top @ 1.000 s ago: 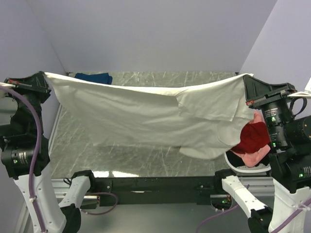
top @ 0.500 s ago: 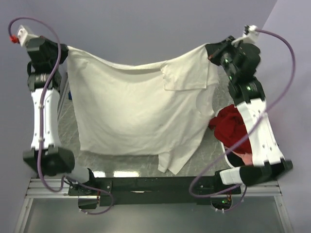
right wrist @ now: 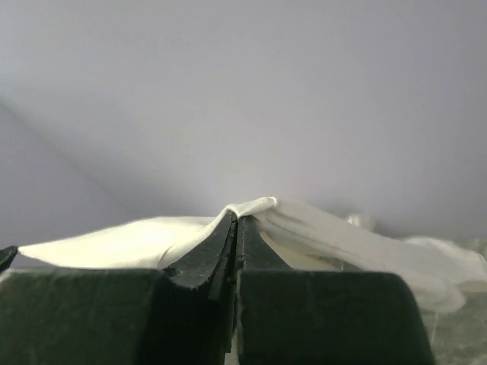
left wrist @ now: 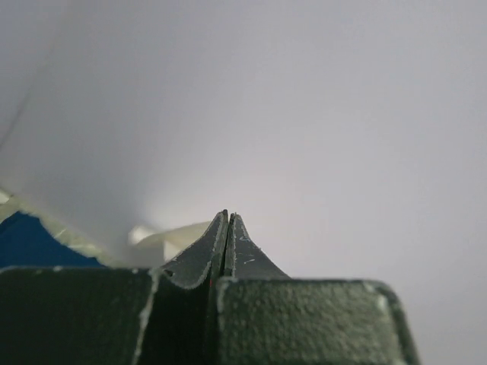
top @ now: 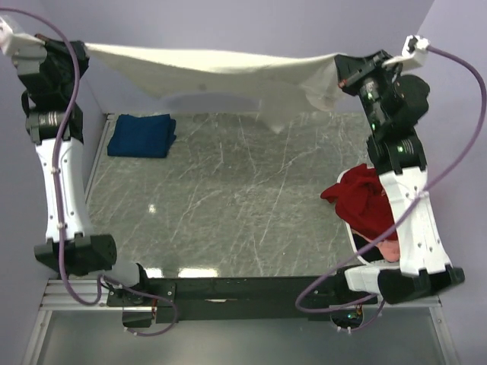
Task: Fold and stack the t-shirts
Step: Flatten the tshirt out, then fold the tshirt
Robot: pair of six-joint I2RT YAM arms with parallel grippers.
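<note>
A cream-white t-shirt (top: 213, 67) hangs stretched across the back wall, high above the table, held between my two arms. My left gripper (top: 82, 48) is shut on its left corner. In the left wrist view the jaws (left wrist: 228, 215) are pressed together, with a bit of cream cloth (left wrist: 179, 234) showing behind them. My right gripper (top: 340, 67) is shut on the right corner, and the cloth (right wrist: 319, 228) drapes over its closed tips (right wrist: 237, 216). A dark blue t-shirt (top: 142, 134) lies folded at the table's back left. A red t-shirt (top: 361, 199) is heaped at the right.
The white basket (top: 359, 245) stands at the table's right edge under my right arm, with the red shirt spilling over it and pink cloth (top: 388, 249) inside. The grey marbled tabletop (top: 228, 198) lies below the lifted shirt. Purple walls close in the back and sides.
Both arms swung back, carrying the cream-white shirt from a hanging spread over the table to a taut line at the back wall. The blue shirt is uncovered.
</note>
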